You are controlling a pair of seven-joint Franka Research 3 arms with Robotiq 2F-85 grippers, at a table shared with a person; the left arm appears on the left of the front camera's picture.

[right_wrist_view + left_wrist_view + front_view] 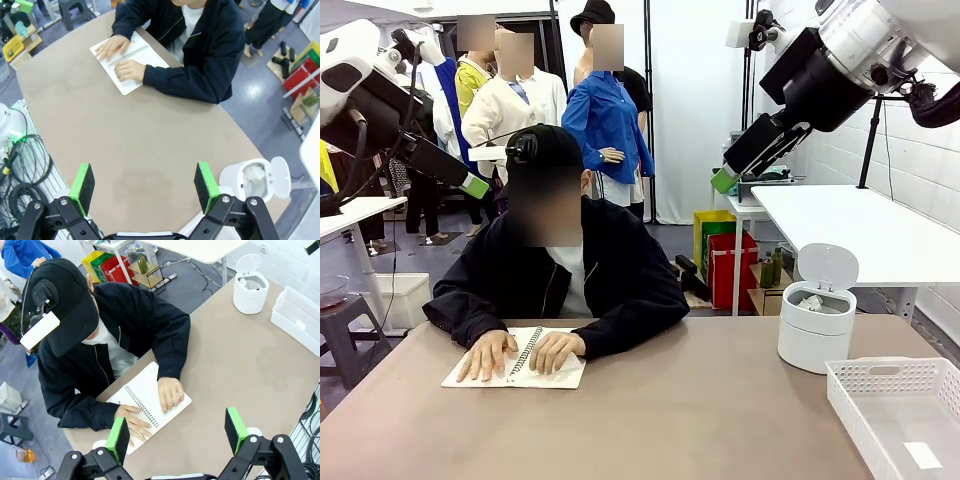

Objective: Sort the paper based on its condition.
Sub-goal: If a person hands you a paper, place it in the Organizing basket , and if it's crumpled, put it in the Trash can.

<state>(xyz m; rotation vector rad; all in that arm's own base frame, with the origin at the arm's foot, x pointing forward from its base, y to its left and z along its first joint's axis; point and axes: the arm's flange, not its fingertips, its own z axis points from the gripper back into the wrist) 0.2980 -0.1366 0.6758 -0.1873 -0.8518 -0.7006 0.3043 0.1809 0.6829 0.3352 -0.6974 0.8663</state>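
Across the table (700, 420), person's hands (488, 355) on notebook (565, 378); left gripper (176, 435), right gripper (144, 187) wide open, empty. Crumpled paper (812, 301) already in bin (815, 350), more sorting likely left.

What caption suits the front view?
Black-jacketed person leans over open white spiral-bound notebook; white open-lidded bin and white plastic basket sit right; left gripper and right gripper hover overhead.
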